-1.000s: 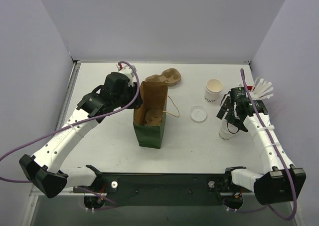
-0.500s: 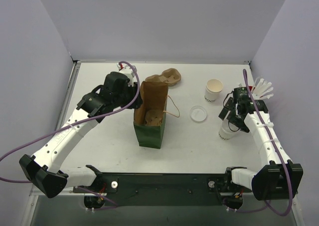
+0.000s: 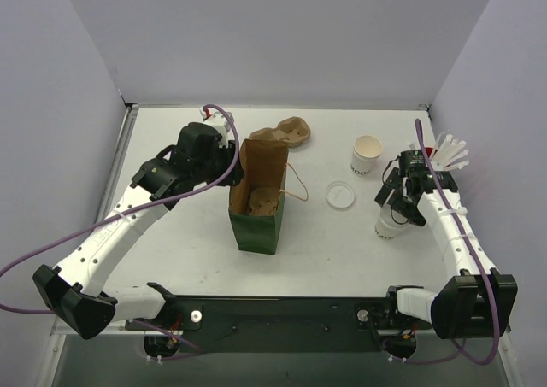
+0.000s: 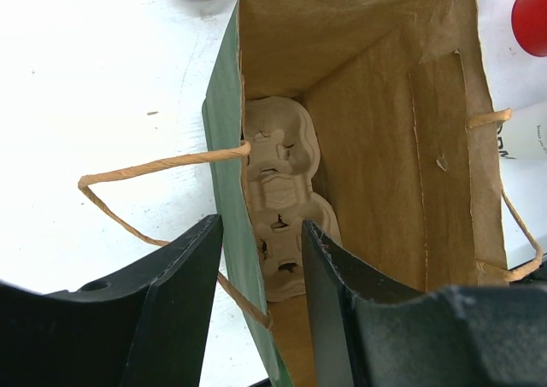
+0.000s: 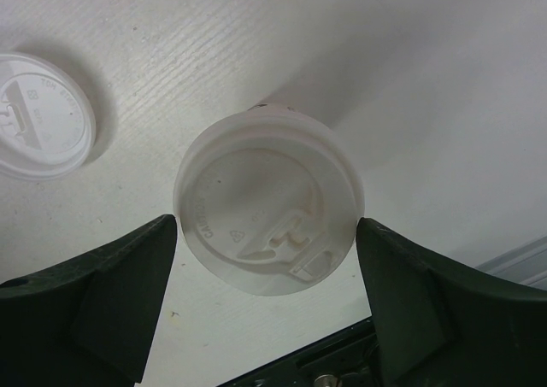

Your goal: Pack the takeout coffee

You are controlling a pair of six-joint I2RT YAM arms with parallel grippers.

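Observation:
The takeout coffee (image 3: 386, 227) (image 5: 269, 201), a small white cup with its flat lid on, stands upright at the right of the table. My right gripper (image 3: 398, 206) (image 5: 267, 225) is above it, open, with one finger on each side and the tips right at the lid's rim. A green paper bag (image 3: 256, 225) (image 4: 385, 148) stands open in the middle with a brown pulp cup carrier (image 4: 282, 199) inside. My left gripper (image 3: 236, 167) (image 4: 261, 233) is open and straddles the bag's left wall, one finger outside and one inside.
A loose white lid (image 3: 340, 195) (image 5: 38, 114) lies between bag and cup. An open white cup with a tan inside (image 3: 367, 155) and a red cup of white straws (image 3: 444, 156) stand behind. Another pulp carrier (image 3: 295, 132) lies behind the bag. Walls close in on both sides.
My right gripper has shifted slightly right and settled over the lidded cup. The left arm and the bag have not moved.

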